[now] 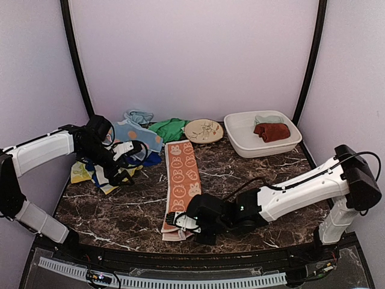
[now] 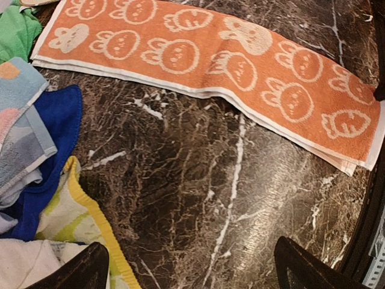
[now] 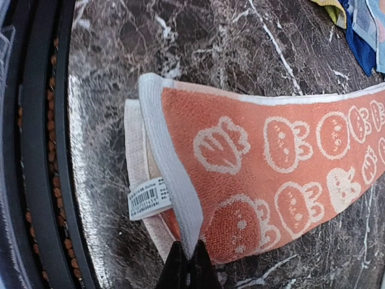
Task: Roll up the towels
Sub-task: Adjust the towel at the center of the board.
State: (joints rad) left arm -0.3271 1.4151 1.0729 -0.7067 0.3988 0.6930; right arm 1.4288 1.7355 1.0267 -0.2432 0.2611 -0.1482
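Soft, limp, light terry, the orange towel (image 3: 289, 162) likely rolls best from its near hem, where the right gripper (image 3: 187, 262) pinches it; left gripper (image 2: 189, 265) gapes wide, empty.

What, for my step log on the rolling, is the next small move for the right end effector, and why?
Probably lay the pinched edge of the orange towel down flat toward the near side and let go, to straighten it before the roll. The right end effector is shut on the towel's near edge, which is lifted and curled over, its label showing. The rest lies flat. The left end effector is open, holding nothing.
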